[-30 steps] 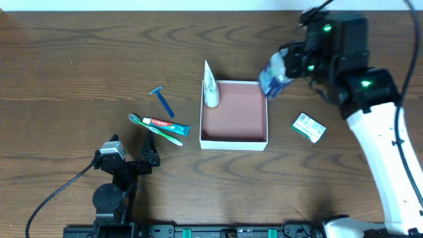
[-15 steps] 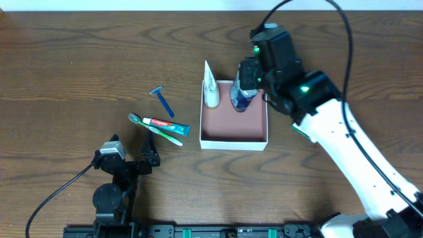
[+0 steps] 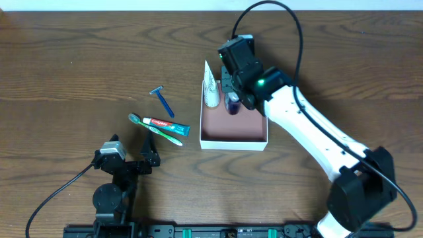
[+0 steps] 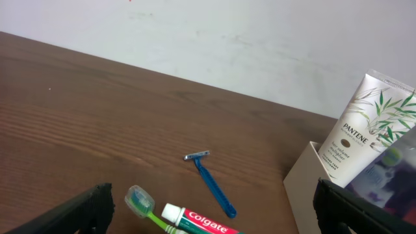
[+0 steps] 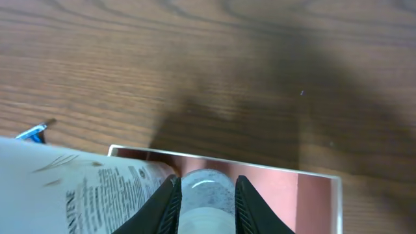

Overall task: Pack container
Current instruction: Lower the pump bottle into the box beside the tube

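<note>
The container [image 3: 241, 127] is a shallow white box with a reddish-brown inside, at the table's middle. A white Pantene tube [image 3: 210, 86] leans in its far left corner. My right gripper [image 3: 231, 98] is shut on a blue-purple bottle with a clear cap [image 3: 232, 104] and holds it inside the container, right beside the tube. In the right wrist view the bottle [image 5: 207, 195] sits between both fingers, with the tube [image 5: 84, 188] to its left and the container floor [image 5: 318, 198] to its right. My left gripper [image 3: 142, 162] is open and empty near the front left.
A blue razor [image 3: 162, 100], a Colgate toothpaste tube [image 3: 168, 125] and a green toothbrush [image 3: 155, 133] lie left of the container. They also show in the left wrist view: the razor [image 4: 211, 182], the toothpaste [image 4: 195, 221] and the toothbrush [image 4: 140, 201]. My right arm spans the table's right side.
My right arm has swung left from the table's right side with the bottle and lowered it into the container beside the tube. The left arm has not moved.
</note>
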You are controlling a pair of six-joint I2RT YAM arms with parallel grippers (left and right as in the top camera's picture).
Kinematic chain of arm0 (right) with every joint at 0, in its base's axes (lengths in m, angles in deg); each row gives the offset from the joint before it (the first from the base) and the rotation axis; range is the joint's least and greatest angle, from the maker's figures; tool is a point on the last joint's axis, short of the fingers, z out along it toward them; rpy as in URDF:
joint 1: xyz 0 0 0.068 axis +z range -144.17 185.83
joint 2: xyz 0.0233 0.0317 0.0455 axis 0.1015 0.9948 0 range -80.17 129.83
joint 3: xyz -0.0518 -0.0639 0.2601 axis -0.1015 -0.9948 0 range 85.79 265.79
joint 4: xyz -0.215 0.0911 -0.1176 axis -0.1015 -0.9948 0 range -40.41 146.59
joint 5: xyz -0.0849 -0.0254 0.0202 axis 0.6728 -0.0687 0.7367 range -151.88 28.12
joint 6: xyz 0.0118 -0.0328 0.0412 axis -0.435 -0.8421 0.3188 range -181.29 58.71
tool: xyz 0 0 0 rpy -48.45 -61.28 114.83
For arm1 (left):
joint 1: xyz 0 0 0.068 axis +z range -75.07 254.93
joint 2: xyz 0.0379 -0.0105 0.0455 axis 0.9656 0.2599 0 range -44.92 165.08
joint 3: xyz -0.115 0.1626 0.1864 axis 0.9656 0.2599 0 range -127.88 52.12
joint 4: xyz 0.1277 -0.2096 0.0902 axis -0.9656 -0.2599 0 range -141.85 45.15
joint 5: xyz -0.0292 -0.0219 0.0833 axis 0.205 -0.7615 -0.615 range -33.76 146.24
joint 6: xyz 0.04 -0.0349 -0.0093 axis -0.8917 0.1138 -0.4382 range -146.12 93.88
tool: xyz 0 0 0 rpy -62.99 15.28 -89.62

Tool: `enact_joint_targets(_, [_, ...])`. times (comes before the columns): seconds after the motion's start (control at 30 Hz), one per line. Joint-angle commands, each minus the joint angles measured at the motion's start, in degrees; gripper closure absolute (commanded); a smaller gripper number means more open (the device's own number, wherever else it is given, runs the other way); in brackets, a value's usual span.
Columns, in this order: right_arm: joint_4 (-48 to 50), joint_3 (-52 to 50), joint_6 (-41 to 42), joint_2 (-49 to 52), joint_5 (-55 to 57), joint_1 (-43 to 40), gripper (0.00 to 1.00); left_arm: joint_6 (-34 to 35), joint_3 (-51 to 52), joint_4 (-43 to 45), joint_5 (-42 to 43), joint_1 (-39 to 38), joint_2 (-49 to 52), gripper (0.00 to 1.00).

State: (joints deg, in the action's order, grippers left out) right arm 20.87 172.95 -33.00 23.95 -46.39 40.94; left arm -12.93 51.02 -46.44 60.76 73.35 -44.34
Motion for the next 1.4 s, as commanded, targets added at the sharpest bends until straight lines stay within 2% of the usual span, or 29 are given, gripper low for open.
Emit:
enact_joint_targets(0.0, [1.84,0.9,1.99,0.74,2.14,1.09,0.99,-0.92,0.87,-2.05,0.87,0.24,-0.35,0.02])
enact_joint_targets(0.3, [4.66,0.85,2.97,1.99,2.34,1.29,0.99,-0.92,0.87,-2.05,0.87,0.24,-0.35,0.02])
enact_joint_targets(1.2, [5.09,0.72,2.95,4.98,2.27,1.4,0.99,-0.92,0.87,-2.05,0.87,0.24,-0.35,0.02])
enact_joint_targets(1.27, [5.42,0.72,2.93,4.98,2.29,1.4,0.95,-0.92,0.87,-2.05,0.87,0.24,-0.35,0.02])
enact_joint_targets(1.37, [5.77,0.72,2.93,4.98,2.27,1.38,0.82,-0.92,0.87,-2.05,0.87,0.24,-0.35,0.02])
